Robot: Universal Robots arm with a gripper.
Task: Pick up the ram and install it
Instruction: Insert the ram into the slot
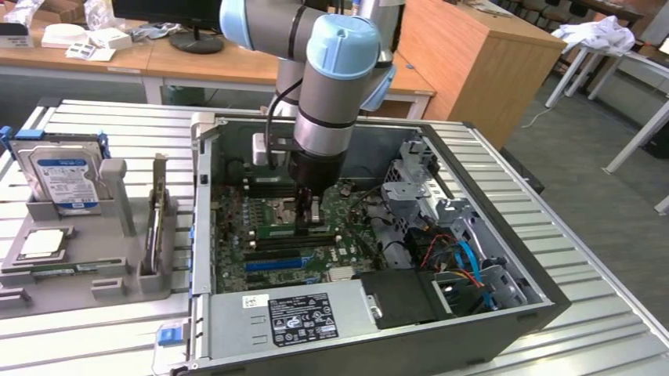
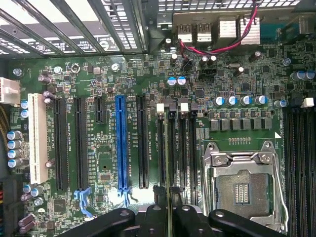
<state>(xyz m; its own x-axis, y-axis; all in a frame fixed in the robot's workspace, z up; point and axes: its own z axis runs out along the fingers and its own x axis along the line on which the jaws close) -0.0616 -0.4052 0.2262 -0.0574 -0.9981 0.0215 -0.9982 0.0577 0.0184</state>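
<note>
**Holding the ram [image 2: 168, 153] over a memory slot, not yet clearly seated**

A slatted table [image 1: 105, 345] carries the open computer case [image 1: 202, 235], which lies flat, and the arm [image 1: 334, 78] reaches straight down into it. Over the motherboard [image 2: 237, 74], the gripper [image 2: 168, 211] hangs above the bank of black memory slots [image 2: 183, 148]. These sit between the blue expansion slot [image 2: 121, 143] and the empty CPU socket [image 2: 242, 187].

The gripper's fingers are closed tight on the ram, seen edge-on as a thin greenish line lying along one of those slots. The step in hand looks like the insertion itself. The stick is lifted and lined up, but whether it touches the slot cannot be told. Seating it would call for a straight push, the edge kept parallel to the slot, and the white end latches [image 2: 159, 107] free.

The power supply [image 1: 298, 317] sits at the near wall, and red and blue cables [image 1: 465, 254] lie on the exterior view's right. Well apart on the exterior view's left, a grey holder [image 1: 63, 274] carries a blue-labelled hard drive [image 1: 63, 176]. Nothing visibly blocks the slot. Small capacitors [image 2: 176, 80] stand just past one end.
</note>
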